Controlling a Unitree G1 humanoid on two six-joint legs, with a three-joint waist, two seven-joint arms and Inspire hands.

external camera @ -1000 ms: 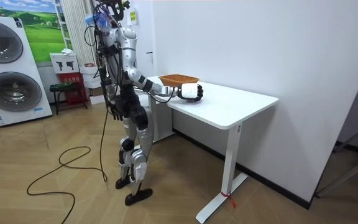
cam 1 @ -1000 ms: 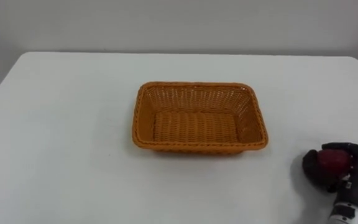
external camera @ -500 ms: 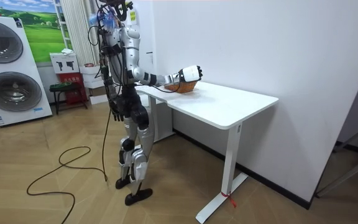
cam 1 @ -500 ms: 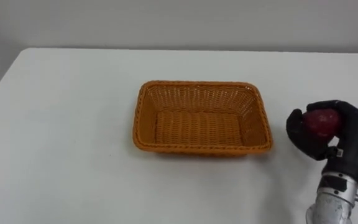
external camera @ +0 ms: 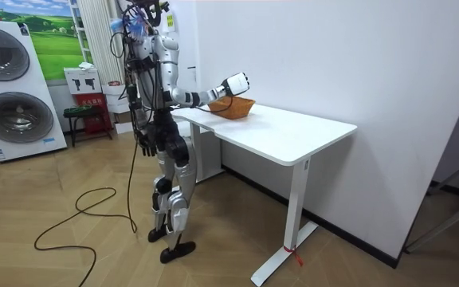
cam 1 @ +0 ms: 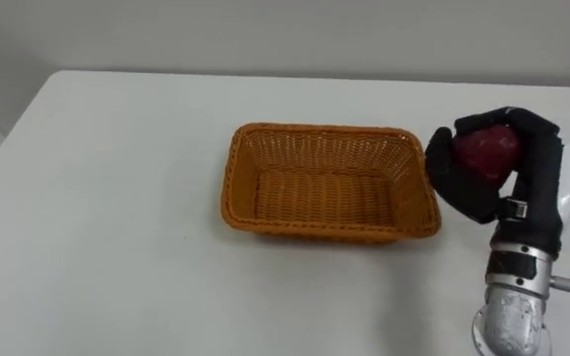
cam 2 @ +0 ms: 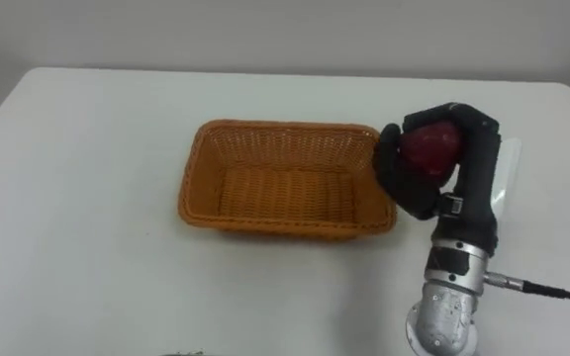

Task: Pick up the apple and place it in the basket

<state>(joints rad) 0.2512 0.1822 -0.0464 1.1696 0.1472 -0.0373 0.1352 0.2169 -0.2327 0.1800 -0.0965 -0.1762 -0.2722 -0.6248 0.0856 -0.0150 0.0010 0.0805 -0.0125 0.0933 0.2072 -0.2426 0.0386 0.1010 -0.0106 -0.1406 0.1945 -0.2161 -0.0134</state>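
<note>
1. A white table (cam 1: 107, 247) stands against a plain pale wall.
2. An orange woven basket (cam 1: 327, 130), rectangular with low sloping walls, sits flat near the middle of the table.
3. The right hand (cam 1: 518, 173) reaches in from the lower right. Its dark fingers and thumb are curled round a red apple (cam 1: 487, 148), which it holds clear of the tabletop.
4. Hand and apple are at the basket's right end. The basket's right wall lies between the apple and the basket's floor.
5. In the room view the robot stands upright at the table's end. Its right arm is stretched out beside the basket's right end.
6. The left hand (external camera: 145, 147) hangs beside the hip. Its fingers are open.
7. A washing machine (external camera: 14, 88) stands behind the robot, well apart from the table.
</note>
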